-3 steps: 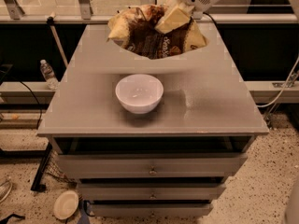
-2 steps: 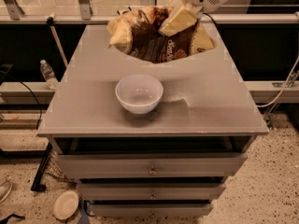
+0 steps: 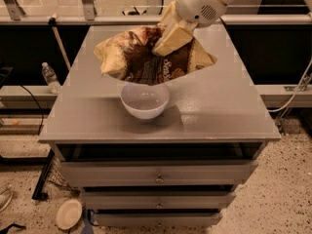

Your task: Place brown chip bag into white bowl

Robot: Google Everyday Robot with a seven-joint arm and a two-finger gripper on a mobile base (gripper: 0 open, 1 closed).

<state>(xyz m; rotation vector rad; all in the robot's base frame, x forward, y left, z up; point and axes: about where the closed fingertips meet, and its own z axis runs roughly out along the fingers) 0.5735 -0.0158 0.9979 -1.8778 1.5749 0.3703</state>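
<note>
One gray cabinet [image 3: 219, 106] fills most of the view, with drawers [image 3: 158, 172] below. Anything that slides off its top goes to the floor [image 3: 278, 199]. White arm [image 3: 200, 4] comes in from the top right, above the back half of the cabinet top. Brown chip bag [image 3: 141, 62] hangs in the air under it, tilted, its lower edge just over the far rim of the white bowl [image 3: 145, 100]; can't tell if it touches the rim. Bag is clearly wider than the bowl, so the main risk is a release from here. It would likely land across the rim and tip back or sideways onto the cabinet, not in. Bag's middle looks to sit behind the bowl's middle, which makes that more likely. Bowl is small, looks light, has a narrow base and sits near the front middle of the top. A push from the puffed bag on one side could tilt it or skid it toward the front edge. Gripper [image 3: 168, 40] is at the bag's upper middle, fingers [image 3: 171, 37] pinched on the crinkly foil. That looks like a hold on a fold only, so the bag may swing or slip out early. Plate [image 3: 68, 213] on the floor and bottle [image 3: 50, 78] at left are well apart from all this, no risk.
</note>
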